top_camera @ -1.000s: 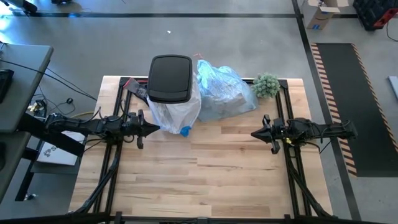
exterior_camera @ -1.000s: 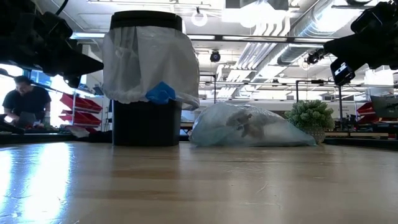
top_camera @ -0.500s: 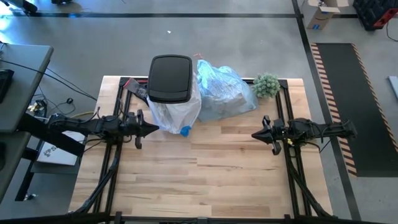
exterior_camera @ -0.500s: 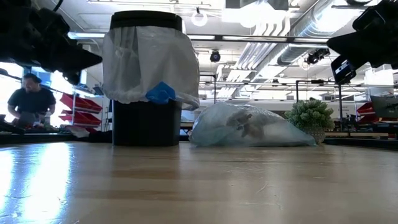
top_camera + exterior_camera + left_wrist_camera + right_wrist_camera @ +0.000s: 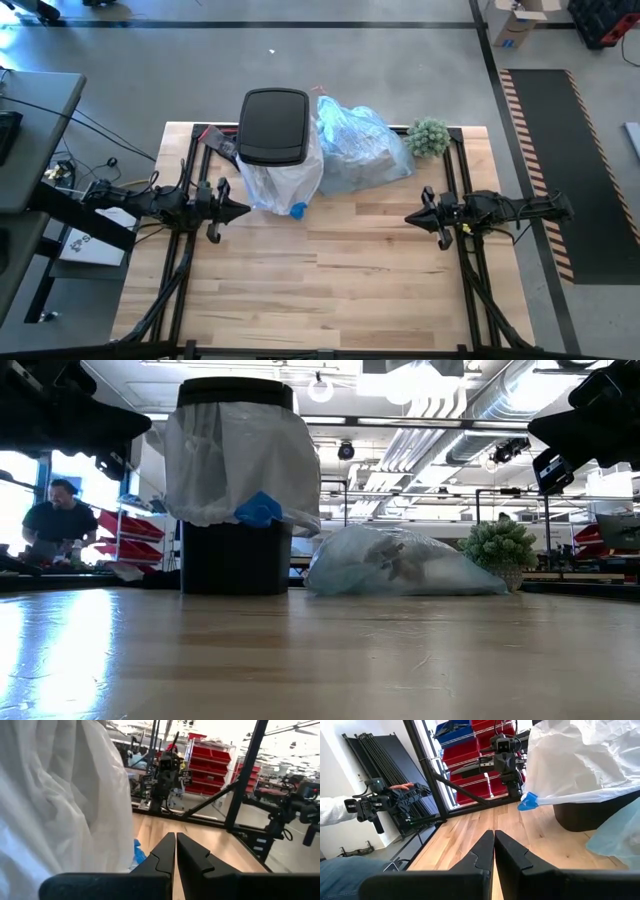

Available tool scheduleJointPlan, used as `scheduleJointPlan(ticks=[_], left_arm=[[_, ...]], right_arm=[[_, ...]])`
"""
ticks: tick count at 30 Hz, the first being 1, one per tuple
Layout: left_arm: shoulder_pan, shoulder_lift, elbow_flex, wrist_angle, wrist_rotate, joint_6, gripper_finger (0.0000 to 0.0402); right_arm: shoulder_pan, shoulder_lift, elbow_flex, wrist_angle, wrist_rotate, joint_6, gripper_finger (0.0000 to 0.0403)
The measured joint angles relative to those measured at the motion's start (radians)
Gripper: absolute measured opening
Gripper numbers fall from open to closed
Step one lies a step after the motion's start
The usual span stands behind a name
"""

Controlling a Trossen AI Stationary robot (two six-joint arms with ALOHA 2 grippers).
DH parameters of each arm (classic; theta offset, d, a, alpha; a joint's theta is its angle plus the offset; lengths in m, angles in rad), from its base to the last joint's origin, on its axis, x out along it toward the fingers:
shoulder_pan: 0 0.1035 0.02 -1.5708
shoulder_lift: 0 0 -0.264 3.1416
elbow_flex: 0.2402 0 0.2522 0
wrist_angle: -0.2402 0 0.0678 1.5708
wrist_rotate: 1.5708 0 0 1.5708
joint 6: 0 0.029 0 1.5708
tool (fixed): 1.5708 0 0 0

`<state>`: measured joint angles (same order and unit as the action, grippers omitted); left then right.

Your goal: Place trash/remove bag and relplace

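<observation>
A black bin (image 5: 273, 125) stands upright at the table's far side. A whiter translucent bag (image 5: 283, 182) is draped over its rim and hangs down its outside, with a blue bit (image 5: 258, 510) at its lower edge. The filled light-blue bag (image 5: 355, 145) lies on the table to the right of the bin, and brown scraps (image 5: 400, 563) show through it. No loose trash is in view on the table. My left gripper (image 5: 247, 210) is shut and hovers just left of the hanging white bag (image 5: 55, 805). My right gripper (image 5: 407, 216) is shut and hovers near the blue bag.
A small green plant (image 5: 428, 137) stands right of the blue bag. Black frame rails (image 5: 452, 170) run along the table's left and right sides. A red-and-black object (image 5: 215, 138) lies left of the bin. The near half of the wooden table (image 5: 320, 290) is bare. A person (image 5: 55, 520) sits beyond the table.
My left gripper has drawn back a little toward the table's left edge, away from the bin, and has stayed shut. The bin and both bags have kept still.
</observation>
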<state>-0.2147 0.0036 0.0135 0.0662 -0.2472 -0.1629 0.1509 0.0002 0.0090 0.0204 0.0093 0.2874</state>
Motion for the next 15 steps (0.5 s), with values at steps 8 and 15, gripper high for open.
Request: scheduleJointPlan(ticks=[8, 15], left_arm=[[-0.002, 0.002, 0.000, 0.000, 0.001, 0.000, 0.0000], [-0.002, 0.003, 0.000, -0.002, 0.001, 0.000, 0.0000]], right_arm=[[0.000, 0.005, 0.000, 0.001, 0.000, 0.000, 0.0000], [0.000, 0.005, 0.000, 0.001, 0.000, 0.000, 0.0000]])
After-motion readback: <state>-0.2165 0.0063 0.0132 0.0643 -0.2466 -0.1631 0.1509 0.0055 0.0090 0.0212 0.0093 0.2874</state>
